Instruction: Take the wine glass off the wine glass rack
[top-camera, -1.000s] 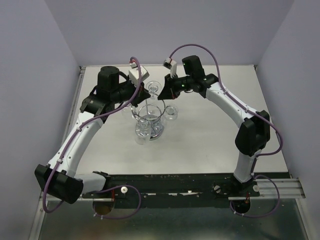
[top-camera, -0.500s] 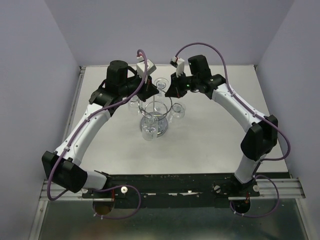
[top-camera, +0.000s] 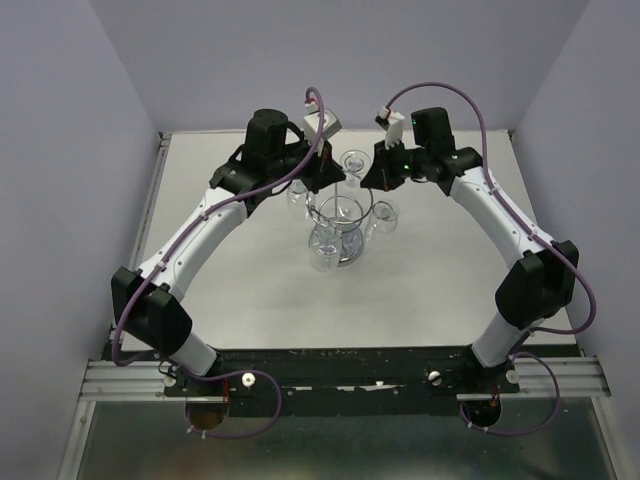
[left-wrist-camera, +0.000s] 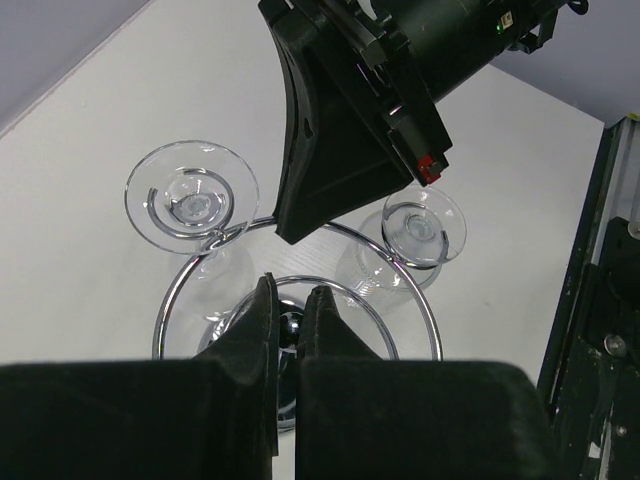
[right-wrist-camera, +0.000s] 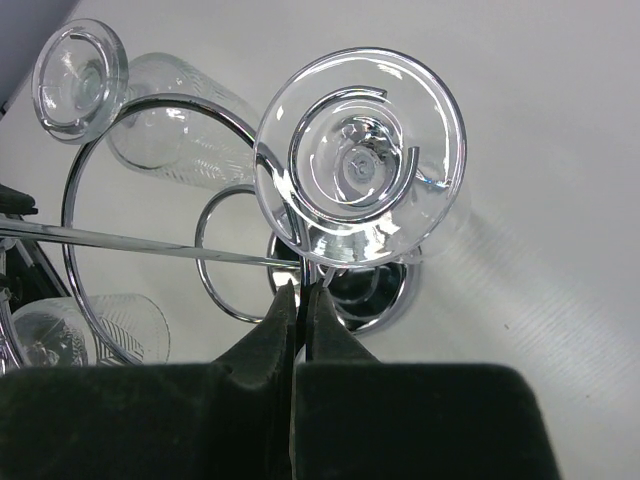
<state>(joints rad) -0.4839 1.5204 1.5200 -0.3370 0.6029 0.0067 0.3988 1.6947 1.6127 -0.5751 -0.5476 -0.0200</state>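
Observation:
The wine glass rack (top-camera: 341, 211) is a chrome wire stand with a ring hoop and a round base, standing mid-table. Several clear wine glasses hang upside down from it; one foot (top-camera: 352, 161) faces up at the far side. My left gripper (top-camera: 328, 180) reaches it from the left and my right gripper (top-camera: 368, 183) from the right. In the left wrist view the gripper (left-wrist-camera: 291, 292) is closed on rack wire inside the hoop (left-wrist-camera: 432, 325), with glass feet (left-wrist-camera: 192, 193) beyond. In the right wrist view the gripper (right-wrist-camera: 299, 290) pinches a thin rack wire under a glass foot (right-wrist-camera: 360, 160).
The white table (top-camera: 440, 280) is bounded by grey walls on three sides. A black rail (top-camera: 350, 365) with the arm bases runs along the near edge. The right gripper's black body (left-wrist-camera: 330, 130) hangs close over the rack in the left wrist view.
Both arms and the rack with its glasses have shifted to the right across the table, and slightly farther from the near edge. Both grippers stay closed on the rack.

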